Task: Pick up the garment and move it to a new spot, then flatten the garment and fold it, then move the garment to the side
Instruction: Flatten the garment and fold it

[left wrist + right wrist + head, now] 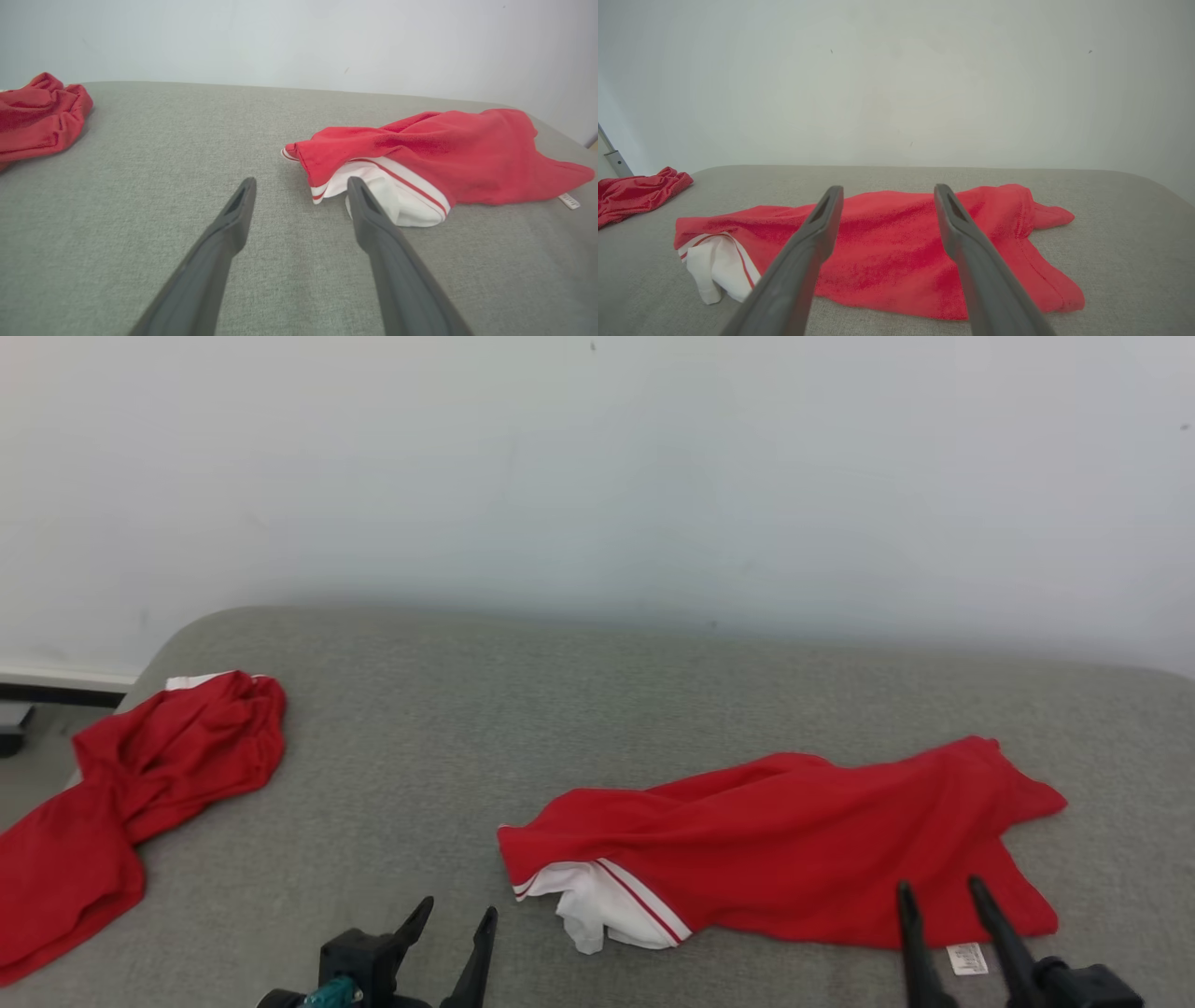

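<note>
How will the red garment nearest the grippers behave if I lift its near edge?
Probably floppy: the red garment lies in soft folds, so it should drape and bunch from one pinch. Likely light; the cloth looks thin. The white panel at its left end may fall open and dangle.

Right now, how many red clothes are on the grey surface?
2. One red garment with white trim lies spread at the middle right; a crumpled red garment sits at the left edge, partly out of view.
</note>
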